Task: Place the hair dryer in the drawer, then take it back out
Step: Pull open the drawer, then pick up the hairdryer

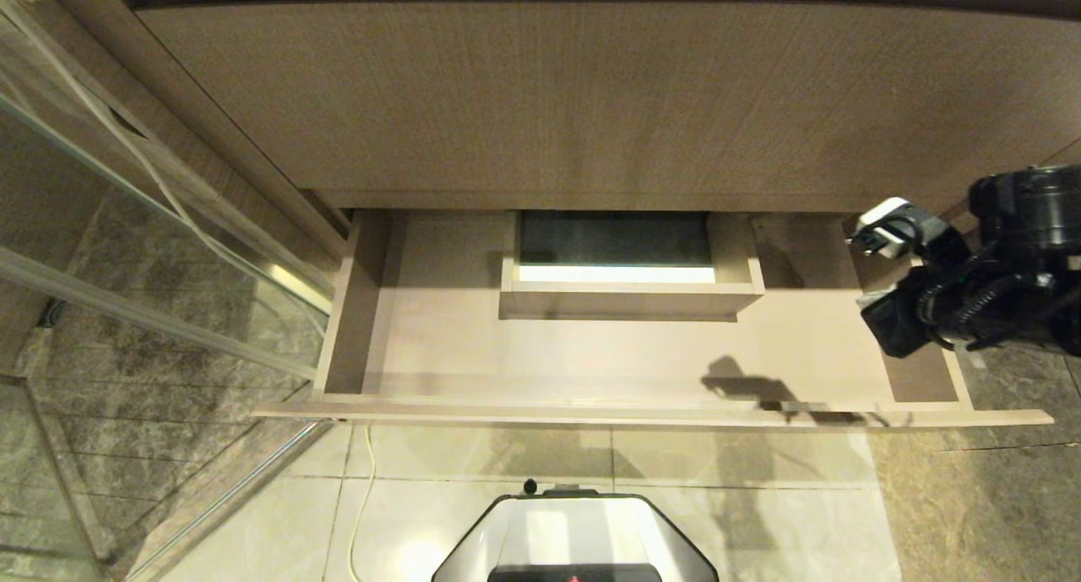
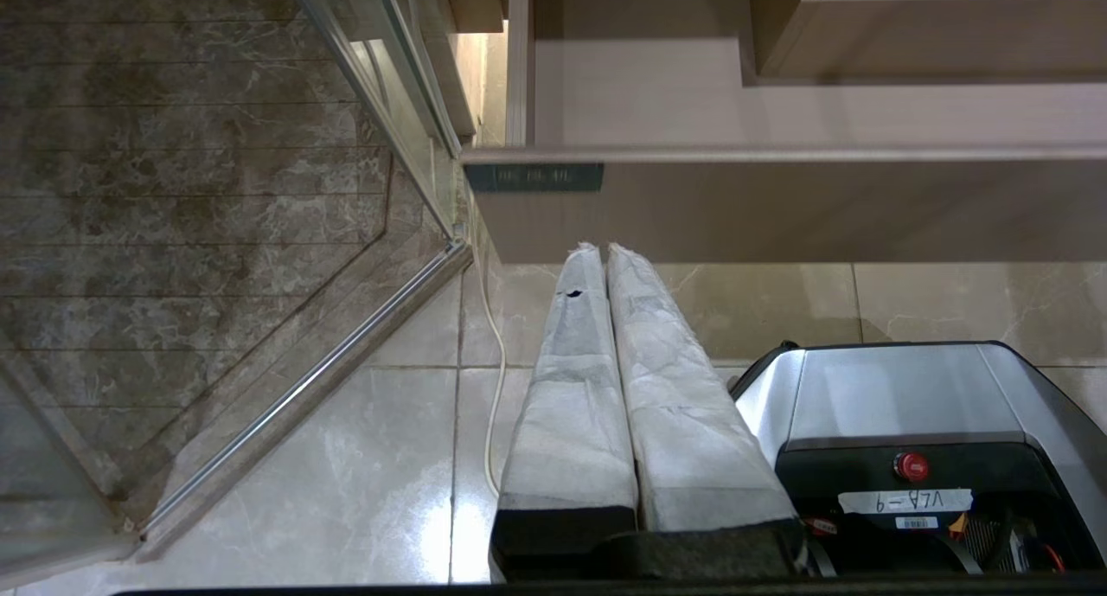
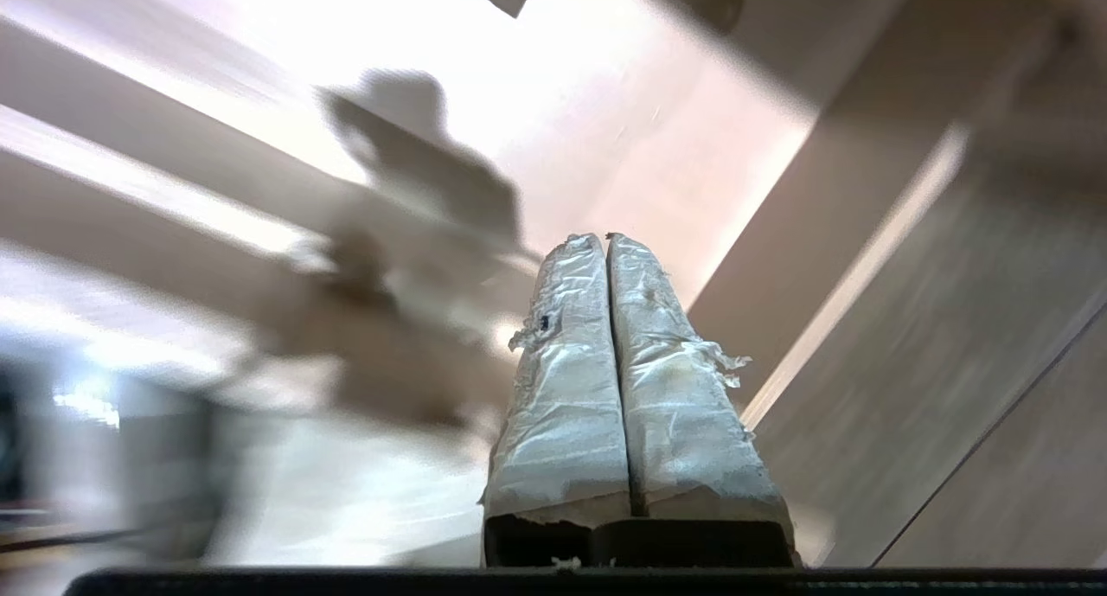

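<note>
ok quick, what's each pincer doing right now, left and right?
Left pincer: closed, empty, parked low in front of the drawer.
Right pincer: closed, empty, above the drawer's right end.

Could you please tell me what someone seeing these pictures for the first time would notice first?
First comes the wide, shallow light wood-grain drawer, pulled open below the taller wood panel, with nothing seen lying inside and a boxed cut-out at the middle of its back. Next is the right gripper, its white-wrapped fingers pressed together and holding nothing, above the drawer's right end. The white hair dryer is not in view.
</note>
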Tool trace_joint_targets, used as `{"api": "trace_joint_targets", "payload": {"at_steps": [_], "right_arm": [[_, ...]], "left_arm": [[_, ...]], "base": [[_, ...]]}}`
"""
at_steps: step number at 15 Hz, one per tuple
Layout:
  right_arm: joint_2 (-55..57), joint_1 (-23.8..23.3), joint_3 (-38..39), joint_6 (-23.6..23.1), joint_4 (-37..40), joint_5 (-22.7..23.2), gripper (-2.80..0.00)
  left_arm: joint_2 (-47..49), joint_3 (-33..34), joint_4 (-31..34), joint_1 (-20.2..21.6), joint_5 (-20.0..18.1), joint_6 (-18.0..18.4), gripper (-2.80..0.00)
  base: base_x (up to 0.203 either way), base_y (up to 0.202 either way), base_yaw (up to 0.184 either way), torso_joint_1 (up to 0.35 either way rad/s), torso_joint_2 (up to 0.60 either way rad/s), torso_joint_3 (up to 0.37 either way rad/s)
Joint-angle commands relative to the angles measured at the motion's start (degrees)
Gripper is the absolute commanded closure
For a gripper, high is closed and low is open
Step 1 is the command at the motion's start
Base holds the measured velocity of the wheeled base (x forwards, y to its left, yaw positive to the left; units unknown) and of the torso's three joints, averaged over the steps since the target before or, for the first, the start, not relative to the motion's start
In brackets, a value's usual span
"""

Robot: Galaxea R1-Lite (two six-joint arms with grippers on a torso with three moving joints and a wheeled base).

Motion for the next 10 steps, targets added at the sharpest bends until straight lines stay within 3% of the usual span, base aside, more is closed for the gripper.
{"api": "trace_joint_targets", "payload": {"at_steps": [1,5,10], "right_arm": [[-20.95,0.35,10.97,7.49,0.80,0.02,0.00],[-52.14,0.45,27.20,17.19,3.50,1.63,0.00],[-86.14,0.48,39.46,22.22,8.59,2.62,0.00]], "left_arm": [[0.00,0.09,0.00,0.01,0.00,-0.02,0.00],[0.00,0.09,0.00,0.01,0.00,-0.02,0.00],[0.00,0.00,-0.09,0.01,0.00,-0.02,0.00]], "base": [[0.000,0.000,0.000,0.000,0.00,0.000],[0.000,0.000,0.000,0.000,0.00,0.000],[0.000,0.000,0.000,0.000,0.00,0.000]]}}
